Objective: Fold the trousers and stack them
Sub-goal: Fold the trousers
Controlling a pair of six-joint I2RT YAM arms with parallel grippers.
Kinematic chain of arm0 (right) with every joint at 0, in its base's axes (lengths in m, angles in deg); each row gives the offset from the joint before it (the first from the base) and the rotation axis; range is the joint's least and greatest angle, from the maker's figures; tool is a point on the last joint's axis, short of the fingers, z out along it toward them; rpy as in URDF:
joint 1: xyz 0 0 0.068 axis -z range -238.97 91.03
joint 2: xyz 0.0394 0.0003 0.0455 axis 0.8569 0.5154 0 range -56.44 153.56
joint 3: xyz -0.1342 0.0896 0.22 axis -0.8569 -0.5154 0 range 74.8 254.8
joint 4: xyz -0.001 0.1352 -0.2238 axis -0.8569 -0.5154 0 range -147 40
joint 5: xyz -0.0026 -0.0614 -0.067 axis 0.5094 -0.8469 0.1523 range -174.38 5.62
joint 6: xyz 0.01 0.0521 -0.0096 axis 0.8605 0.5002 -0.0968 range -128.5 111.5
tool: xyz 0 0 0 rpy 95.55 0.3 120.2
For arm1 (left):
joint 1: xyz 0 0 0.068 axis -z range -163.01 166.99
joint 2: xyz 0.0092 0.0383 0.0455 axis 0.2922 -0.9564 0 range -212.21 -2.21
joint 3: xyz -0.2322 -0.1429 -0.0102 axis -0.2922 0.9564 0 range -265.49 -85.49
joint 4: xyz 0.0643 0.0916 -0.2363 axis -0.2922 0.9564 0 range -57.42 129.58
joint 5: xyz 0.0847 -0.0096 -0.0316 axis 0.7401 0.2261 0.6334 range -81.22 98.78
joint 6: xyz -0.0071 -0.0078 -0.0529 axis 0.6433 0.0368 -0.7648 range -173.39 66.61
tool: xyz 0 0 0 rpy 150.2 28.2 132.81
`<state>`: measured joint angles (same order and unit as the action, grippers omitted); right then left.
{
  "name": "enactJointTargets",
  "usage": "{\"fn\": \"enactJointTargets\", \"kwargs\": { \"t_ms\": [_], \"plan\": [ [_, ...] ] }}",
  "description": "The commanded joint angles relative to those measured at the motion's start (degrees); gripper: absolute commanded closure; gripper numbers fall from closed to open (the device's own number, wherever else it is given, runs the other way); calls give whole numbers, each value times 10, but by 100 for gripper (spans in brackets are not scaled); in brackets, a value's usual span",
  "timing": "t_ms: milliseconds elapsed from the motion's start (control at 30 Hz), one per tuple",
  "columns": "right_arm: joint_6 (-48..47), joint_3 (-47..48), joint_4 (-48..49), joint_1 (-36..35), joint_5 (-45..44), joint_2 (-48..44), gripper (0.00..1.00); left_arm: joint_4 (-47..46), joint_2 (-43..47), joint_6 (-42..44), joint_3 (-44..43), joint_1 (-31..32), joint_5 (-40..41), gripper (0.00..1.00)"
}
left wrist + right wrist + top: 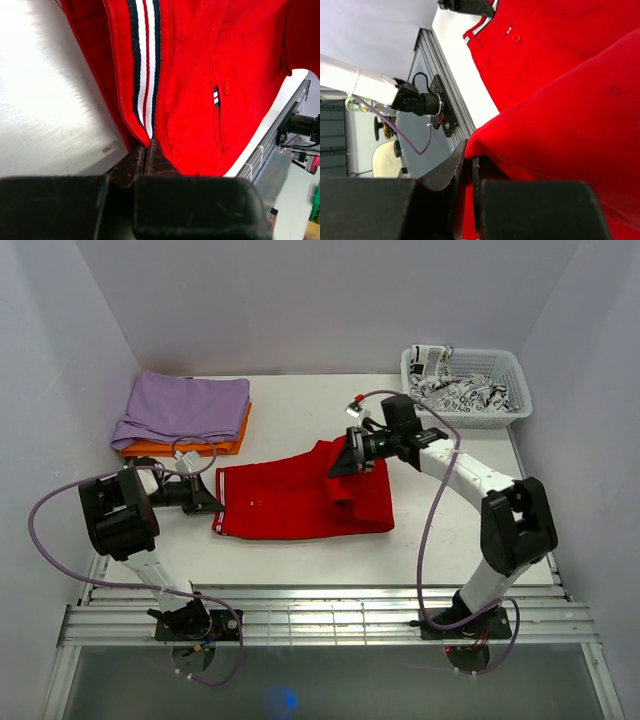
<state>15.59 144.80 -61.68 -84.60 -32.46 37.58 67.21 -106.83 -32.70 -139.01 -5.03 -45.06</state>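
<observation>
The bright red trousers (300,502) lie partly folded in the middle of the table, waistband to the left. My left gripper (213,505) is shut on the trousers' striped waistband edge (145,75) at their left end, low on the table. My right gripper (345,462) is shut on a fold of the trousers' leg fabric (560,115) and holds it lifted above the right half of the trousers. The raised leg drapes down from its fingers. A small pocket tab and button (220,92) show in the left wrist view.
Folded lilac-purple cloth (183,408) lies on an orange cloth (200,447) at the back left. A white basket (468,387) holding black-and-white patterned cloth (455,388) stands at the back right. The table's metal front rail (330,618) runs along the near edge.
</observation>
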Motion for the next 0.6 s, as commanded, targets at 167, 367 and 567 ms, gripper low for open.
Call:
{"fn": "enactJointTargets", "kwargs": {
  "t_ms": [167,367,567],
  "plan": [
    [89,128,88,-103,-82,115,92,-62,35,-23,36,37,-1,100],
    [137,209,108,-140,-98,193,92,-87,2,-65,39,42,-40,100],
    [158,251,129,-161,-113,246,92,-116,-15,-95,52,42,-68,100]
  ]
}}
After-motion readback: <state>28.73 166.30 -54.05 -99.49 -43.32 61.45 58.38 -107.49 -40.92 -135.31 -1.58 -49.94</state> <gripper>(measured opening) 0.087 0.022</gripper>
